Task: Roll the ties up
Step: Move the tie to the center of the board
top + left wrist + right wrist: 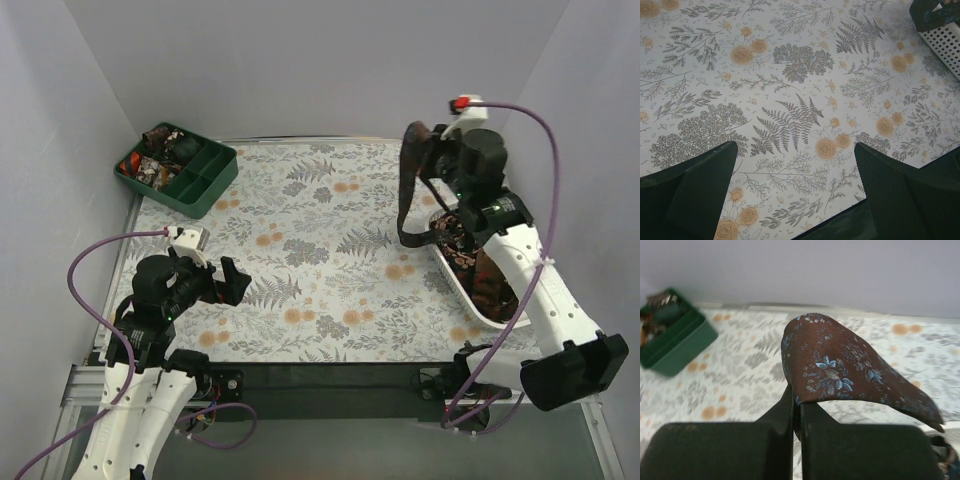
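My right gripper point(428, 142) is raised at the back right and shut on a brown tie point(407, 190) with a small floral print. The tie hangs down from the jaws to the white lattice basket point(452, 280). In the right wrist view the tie point(840, 365) folds over the closed gripper point(797, 402). More ties point(490, 275) lie in the basket. Small coiled ties point(150, 165) sit in the dark green divided tray point(205, 185) at the back left. My left gripper point(228, 282) is open and empty, well above the cloth at the front left point(795, 190).
A floral-print cloth point(320, 250) covers the table. Grey walls close in the back and both sides. The basket corner point(947, 42) shows at the top right of the left wrist view. The green tray point(670, 340) shows at the left of the right wrist view.
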{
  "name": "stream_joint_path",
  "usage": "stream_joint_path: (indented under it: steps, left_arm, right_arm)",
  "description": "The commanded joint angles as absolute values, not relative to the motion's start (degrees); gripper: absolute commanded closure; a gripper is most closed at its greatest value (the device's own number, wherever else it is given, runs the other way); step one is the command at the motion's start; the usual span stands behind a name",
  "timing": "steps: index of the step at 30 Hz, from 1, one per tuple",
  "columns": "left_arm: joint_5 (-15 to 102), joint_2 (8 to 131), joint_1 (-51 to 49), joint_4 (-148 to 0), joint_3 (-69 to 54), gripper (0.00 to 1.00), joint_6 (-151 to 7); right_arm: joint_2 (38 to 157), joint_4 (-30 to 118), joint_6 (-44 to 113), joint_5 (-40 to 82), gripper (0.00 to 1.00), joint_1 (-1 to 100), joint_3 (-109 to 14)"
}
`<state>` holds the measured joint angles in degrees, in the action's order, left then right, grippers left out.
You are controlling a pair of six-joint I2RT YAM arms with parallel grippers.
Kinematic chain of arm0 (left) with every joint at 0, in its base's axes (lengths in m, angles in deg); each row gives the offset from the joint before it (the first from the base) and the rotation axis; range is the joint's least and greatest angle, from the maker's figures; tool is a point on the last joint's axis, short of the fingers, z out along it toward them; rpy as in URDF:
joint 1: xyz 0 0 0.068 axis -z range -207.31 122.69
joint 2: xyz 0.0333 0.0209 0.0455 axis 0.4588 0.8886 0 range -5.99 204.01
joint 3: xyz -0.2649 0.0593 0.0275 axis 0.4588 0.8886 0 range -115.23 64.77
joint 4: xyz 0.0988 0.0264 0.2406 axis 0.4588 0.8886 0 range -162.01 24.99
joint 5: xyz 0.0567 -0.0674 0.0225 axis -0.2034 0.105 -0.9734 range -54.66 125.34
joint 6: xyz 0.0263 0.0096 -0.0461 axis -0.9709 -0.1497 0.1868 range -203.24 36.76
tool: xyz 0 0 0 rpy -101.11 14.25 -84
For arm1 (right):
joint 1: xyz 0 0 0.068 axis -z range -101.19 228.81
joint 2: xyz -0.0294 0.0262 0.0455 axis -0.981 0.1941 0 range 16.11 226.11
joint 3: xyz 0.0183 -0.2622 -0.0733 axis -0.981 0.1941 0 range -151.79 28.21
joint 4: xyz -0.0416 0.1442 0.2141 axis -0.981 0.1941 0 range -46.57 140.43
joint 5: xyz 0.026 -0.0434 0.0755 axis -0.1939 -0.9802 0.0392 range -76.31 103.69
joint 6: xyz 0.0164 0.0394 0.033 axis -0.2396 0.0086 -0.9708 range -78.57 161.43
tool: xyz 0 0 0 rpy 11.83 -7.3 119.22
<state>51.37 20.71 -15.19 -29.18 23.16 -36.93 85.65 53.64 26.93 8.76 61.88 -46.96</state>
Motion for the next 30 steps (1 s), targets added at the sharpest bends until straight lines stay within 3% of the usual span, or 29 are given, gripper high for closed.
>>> stream_joint_path:
  steps: [1, 6, 13, 22, 30]
  left_arm:
    - [51.2, 19.8, -14.9, -29.6, 23.2, 0.02, -36.5]
    - [50.2, 19.9, -15.0, -29.6, 22.2, 0.02, -35.7]
    - [48.2, 19.3, -15.0, -28.1, 19.9, 0.02, -34.9]
    - [43.7, 18.0, -15.0, -25.2, 14.9, 0.02, -35.4]
    - [42.1, 17.9, -15.0, -24.3, 12.9, 0.02, -36.1]
  right_arm:
    - [88.7, 54.8, 32.7, 6.3, 0.99, 49.8, -47.6]
    - [97.3, 52.9, 33.9, -0.7, 0.99, 31.3, -47.1]
    - [111.2, 51.2, 34.0, -4.4, 0.99, 18.1, -57.5]
    - [120.7, 53.0, 36.7, -2.3, 0.99, 13.4, -78.5]
    - [121.5, 52.3, 44.7, -7.3, 0.99, 13.3, -83.8]
